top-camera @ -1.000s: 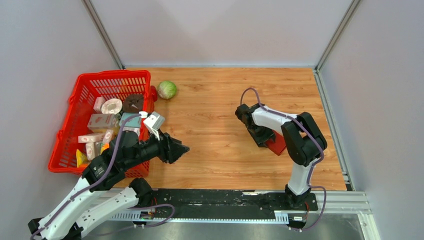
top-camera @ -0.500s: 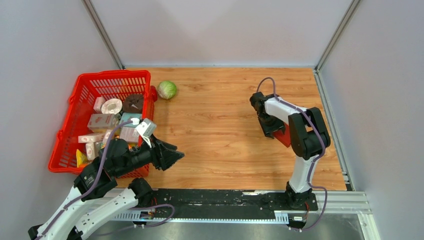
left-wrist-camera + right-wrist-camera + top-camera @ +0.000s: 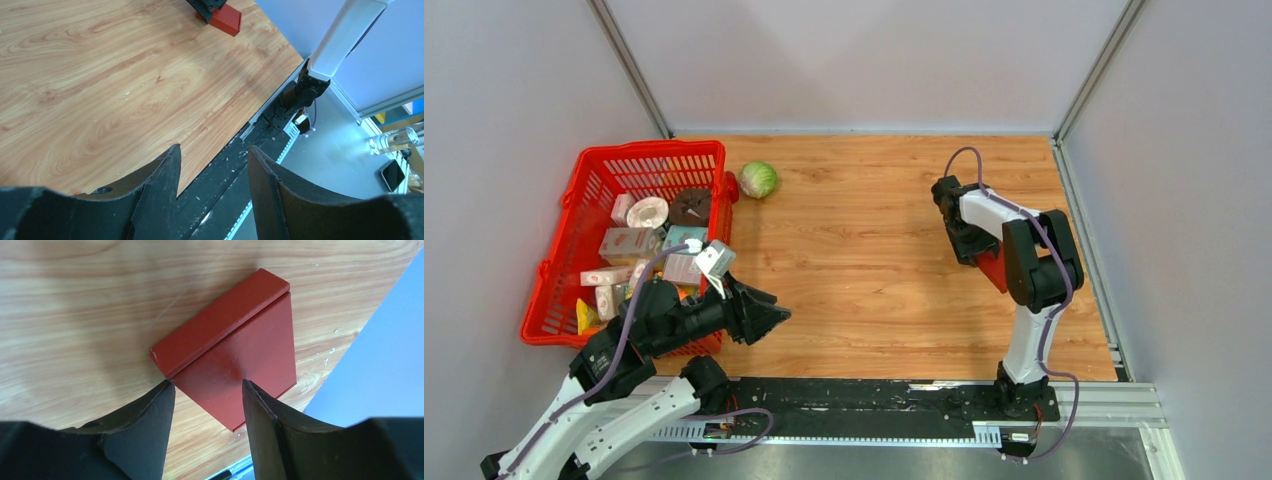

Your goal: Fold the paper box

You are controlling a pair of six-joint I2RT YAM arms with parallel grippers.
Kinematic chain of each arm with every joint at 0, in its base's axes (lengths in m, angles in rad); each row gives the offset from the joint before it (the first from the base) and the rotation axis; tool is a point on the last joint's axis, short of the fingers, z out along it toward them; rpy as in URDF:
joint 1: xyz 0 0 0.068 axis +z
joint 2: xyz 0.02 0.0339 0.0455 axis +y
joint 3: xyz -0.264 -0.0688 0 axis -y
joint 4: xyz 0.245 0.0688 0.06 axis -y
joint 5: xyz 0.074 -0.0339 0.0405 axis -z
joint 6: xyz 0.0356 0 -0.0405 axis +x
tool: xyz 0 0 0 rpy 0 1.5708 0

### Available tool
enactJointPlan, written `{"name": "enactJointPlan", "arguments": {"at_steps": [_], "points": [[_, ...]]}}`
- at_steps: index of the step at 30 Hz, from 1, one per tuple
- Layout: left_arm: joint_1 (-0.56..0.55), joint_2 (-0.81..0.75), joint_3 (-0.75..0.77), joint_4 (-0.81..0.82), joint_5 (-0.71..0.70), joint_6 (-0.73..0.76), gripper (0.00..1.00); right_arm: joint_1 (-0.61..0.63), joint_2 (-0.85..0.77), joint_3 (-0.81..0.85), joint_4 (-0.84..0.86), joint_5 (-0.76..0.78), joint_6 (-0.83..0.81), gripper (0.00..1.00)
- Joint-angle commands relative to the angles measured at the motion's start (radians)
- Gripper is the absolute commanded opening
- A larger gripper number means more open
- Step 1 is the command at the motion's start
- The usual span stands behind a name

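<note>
The paper box (image 3: 235,352) lies on the wooden table (image 3: 75,330) directly beyond the right gripper (image 3: 206,385), its nearest corner reaching into the gap between the 2 parted fingers. The jaws stand apart and clamp nothing. Whether the fingertips (image 3: 162,390) touch the cardboard cannot be told.

From above, the right arm covers most of the box (image 3: 994,271), leaving a red sliver just beside the gripper (image 3: 969,250). In the left wrist view the box (image 3: 225,19) sits far ahead of that gripper, cut off by the top of the frame and partly behind dark gripper parts.

The box is plain dark red, folded into a closed rectangular shape; 1 narrow face and 1 broad face meet at a sharp crease, with a small pale nick at one corner.

The left gripper (image 3: 212,150) hangs over the table's near edge, jaws apart and empty, well apart from the box. A red mesh basket (image 3: 589,170) of grocery cartons sits behind it, with a cabbage (image 3: 758,179) further off.
</note>
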Motion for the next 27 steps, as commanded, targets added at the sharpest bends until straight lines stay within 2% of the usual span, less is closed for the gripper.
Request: {"name": "enactJointPlan", "arguments": {"at_steps": [1,19,25,27], "points": [[0.000,-0.028,-0.001,-0.004,-0.002,0.012,0.60,-0.052,0.013,0.029,0.023,0.046,-0.005,0.57],[0.000,-0.017,0.008,-0.027,0.011,0.042,0.60,-0.276,0.097,0.129,0.037,0.065,-0.010,0.56],[0.000,0.019,0.005,-0.017,0.005,0.037,0.63,-0.322,0.098,0.109,0.072,0.127,-0.033,0.56],[-0.001,0.035,0.002,-0.007,0.005,0.039,0.66,-0.325,0.064,0.051,0.104,0.167,-0.038,0.57]]}}
